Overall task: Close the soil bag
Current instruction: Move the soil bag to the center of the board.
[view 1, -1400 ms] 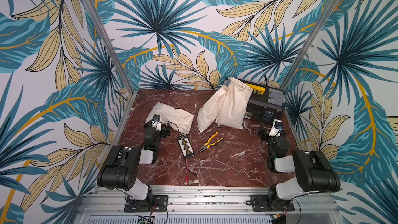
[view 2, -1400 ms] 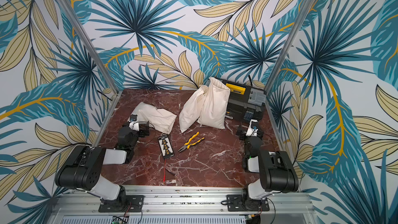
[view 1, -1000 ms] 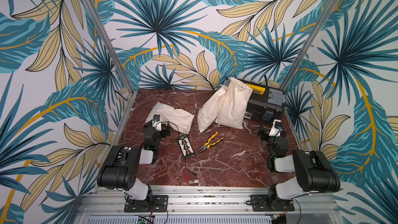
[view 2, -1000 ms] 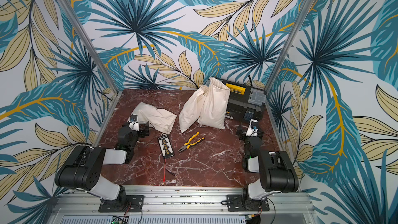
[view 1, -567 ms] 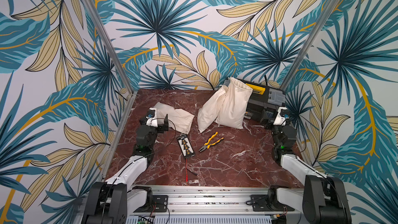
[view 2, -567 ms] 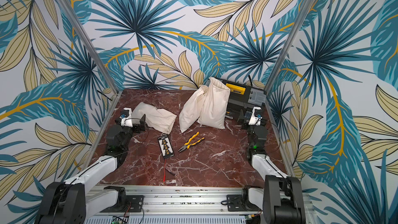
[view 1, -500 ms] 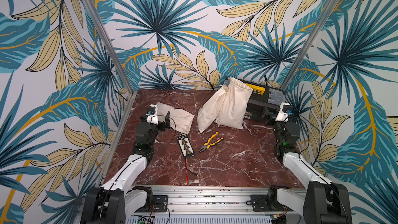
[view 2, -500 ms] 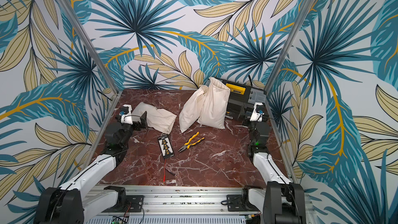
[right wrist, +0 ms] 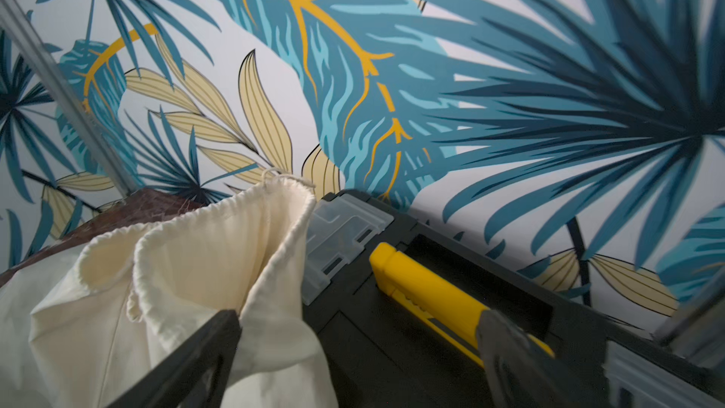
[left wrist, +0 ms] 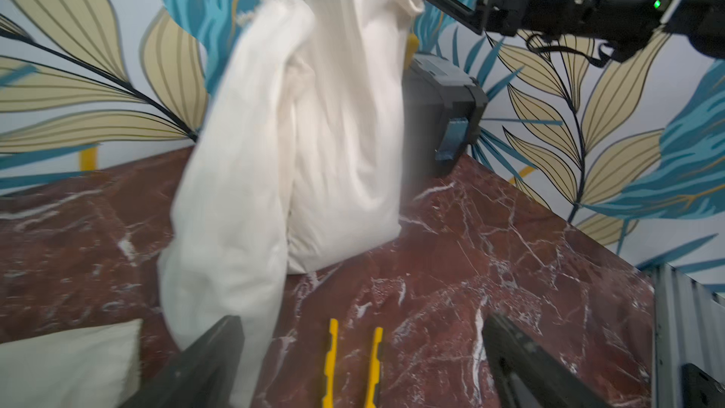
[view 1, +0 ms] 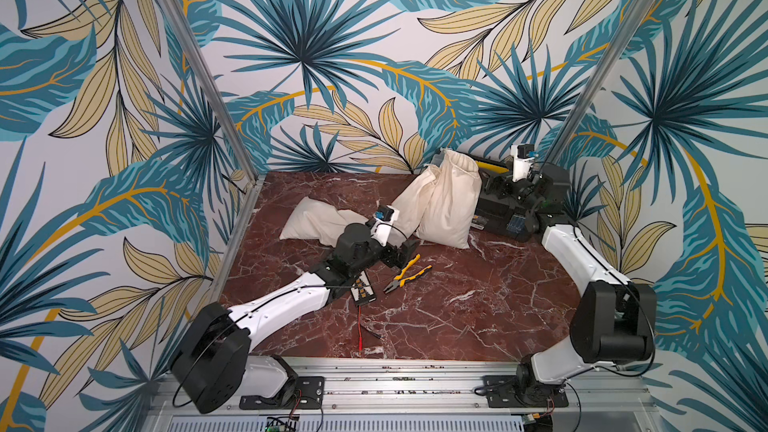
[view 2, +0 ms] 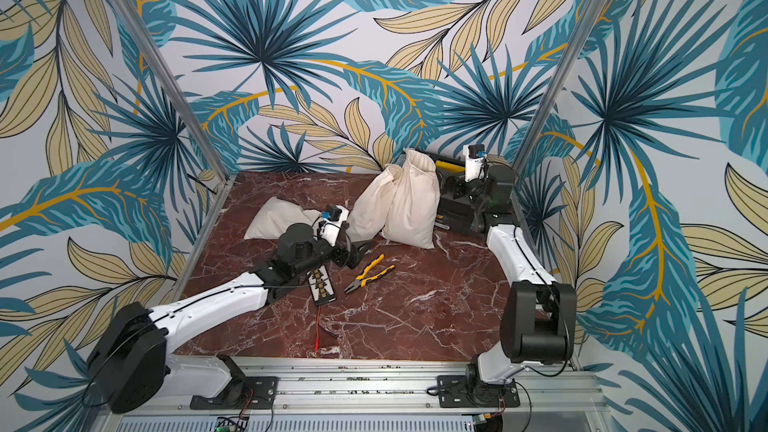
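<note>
The left arm (view 1: pixel 282 310) stretches low toward centre, the left gripper (view 1: pixel 404 249) empty, jaws spread wide. The right arm (view 1: pixel 575 253) reaches far back, the right gripper (view 1: pixel 498 191) raised, likewise spread and empty.

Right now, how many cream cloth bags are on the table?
3. The flat bag lies at the left, and the leaning bag rests against the upright bag, which stands against the black toolbox. None seems hidden.

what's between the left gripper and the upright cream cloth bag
Left wrist view: pliers' yellow handles, then bare red marble table up to the upright cream bag; a leaning cream bag stands alongside.
</note>
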Robot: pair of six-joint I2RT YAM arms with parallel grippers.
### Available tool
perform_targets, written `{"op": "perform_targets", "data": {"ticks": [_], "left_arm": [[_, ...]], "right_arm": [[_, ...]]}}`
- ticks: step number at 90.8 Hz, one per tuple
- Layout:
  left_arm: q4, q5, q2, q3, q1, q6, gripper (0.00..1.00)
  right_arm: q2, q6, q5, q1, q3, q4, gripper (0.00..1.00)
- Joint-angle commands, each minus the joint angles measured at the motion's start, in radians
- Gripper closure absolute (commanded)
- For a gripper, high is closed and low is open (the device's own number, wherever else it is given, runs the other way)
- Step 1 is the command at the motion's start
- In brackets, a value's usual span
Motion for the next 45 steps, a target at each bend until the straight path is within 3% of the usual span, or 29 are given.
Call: {"op": "perform_targets", "data": {"ticks": [1, 35, 42, 45], "left_arm": [[0.071, 0.049, 0.128, 0.066, -0.032, -0.058, 0.0], [0.126, 0.01, 0.451, 0.258, 0.008, -0.097, 0.0], [0.121, 0.007, 0.508, 0.299, 0.022, -0.1, 0.0], [0.113, -0.002, 0.529, 0.314, 0.028, -0.1, 0.0]], "right_arm": [[0.051, -0.039, -0.095, 0.034, 0.064, -0.087, 0.01], [0.082, -0.084, -0.067, 0.085, 0.09, -0.146, 0.02], [0.118, -0.087, -0.053, 0.09, 0.122, -0.171, 0.19], [0.125, -0.089, -0.064, 0.09, 0.136, -0.19, 0.38]]}}
